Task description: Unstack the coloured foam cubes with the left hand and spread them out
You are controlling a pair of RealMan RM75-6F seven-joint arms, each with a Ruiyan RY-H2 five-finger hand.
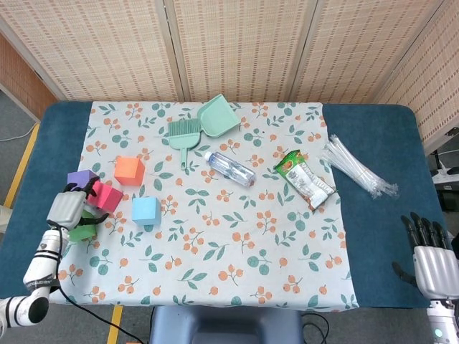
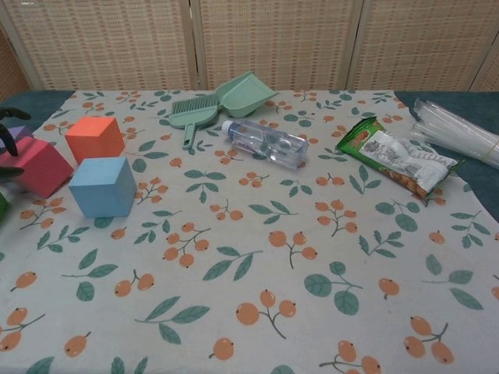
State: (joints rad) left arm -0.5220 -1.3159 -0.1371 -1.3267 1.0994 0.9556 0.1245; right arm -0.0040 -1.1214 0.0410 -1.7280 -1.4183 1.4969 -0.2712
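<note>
While the left hand (image 1: pixel 66 208) sits at the table's left edge, its dark fingers are seen curled beside the pink cube (image 1: pixel 106 196), but whether that cube is actually gripped cannot be told from either view. The pink cube lies near the purple cube (image 1: pixel 80 179), and a green cube (image 1: pixel 84 230) is largely hidden under the hand. The orange cube (image 1: pixel 128 169) and the blue cube (image 1: pixel 145 209) stand apart on the floral cloth (image 1: pixel 237 236), each flat and separate.

The main risk is judged to be crowding at the left: three cubes are bunched close together near the cloth's edge, so one could be nudged off the table if the hand is swung outward. The green cube could also be dragged or squashed under the palm, foam being light and soft. If the pink cube is only half held, it could tip against the purple one when let go.

The right hand (image 1: pixel 432 259) hangs off the right side, fingers spread, holding nothing.
</note>
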